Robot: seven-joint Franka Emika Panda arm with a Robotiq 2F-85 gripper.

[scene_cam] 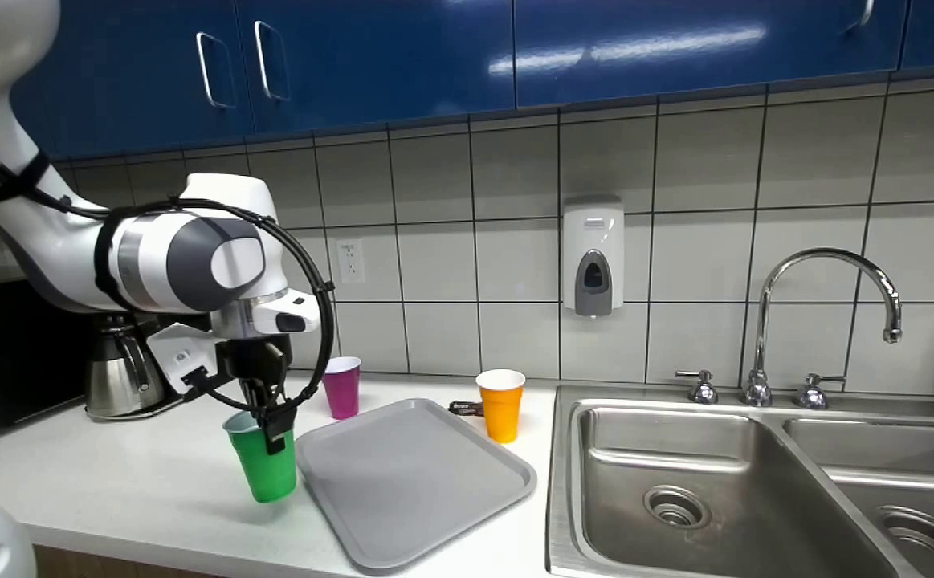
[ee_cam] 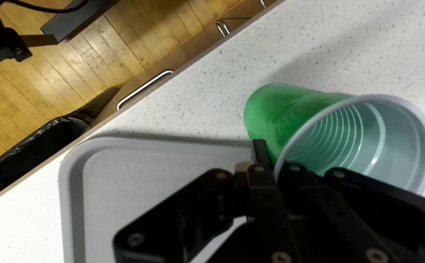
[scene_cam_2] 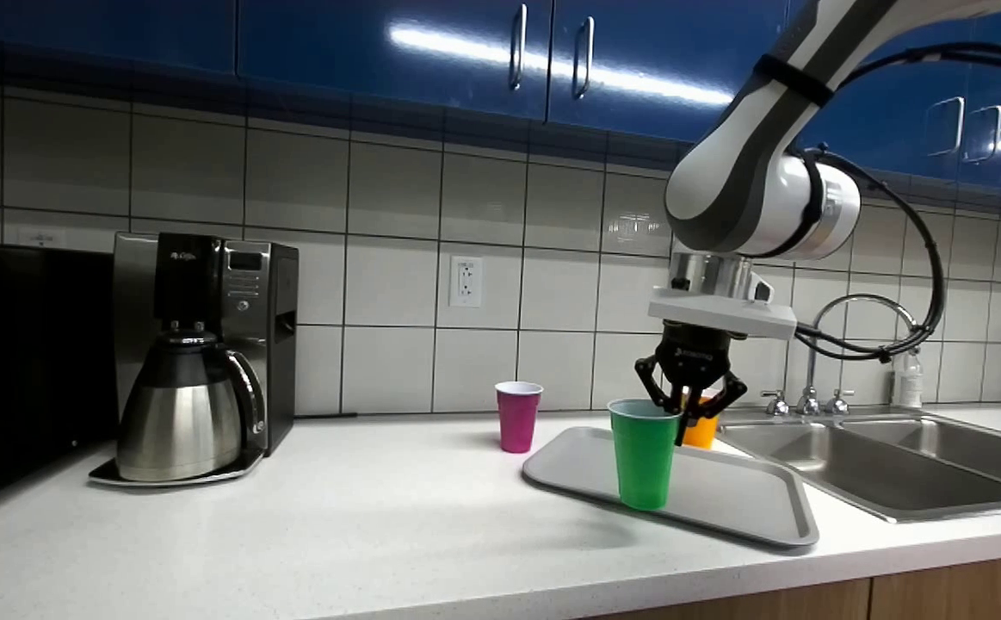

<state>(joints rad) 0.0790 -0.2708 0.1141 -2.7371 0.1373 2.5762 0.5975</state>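
My gripper is shut on the rim wall of a green plastic cup. In the wrist view one finger lies along the cup's outside, while the other goes into its mouth and is partly hidden. The cup leans and hangs above the white counter, with its shadow on the surface below, close to the near left edge of a grey tray. A magenta cup stands upright behind the tray. Upright by the tray's far right edge is an orange cup, partly hidden by the gripper in an exterior view.
A steel double sink with a curved faucet lies right of the tray. A coffee maker with a steel carafe stands at the left. A small dark item lies behind the orange cup. Blue cabinets hang overhead.
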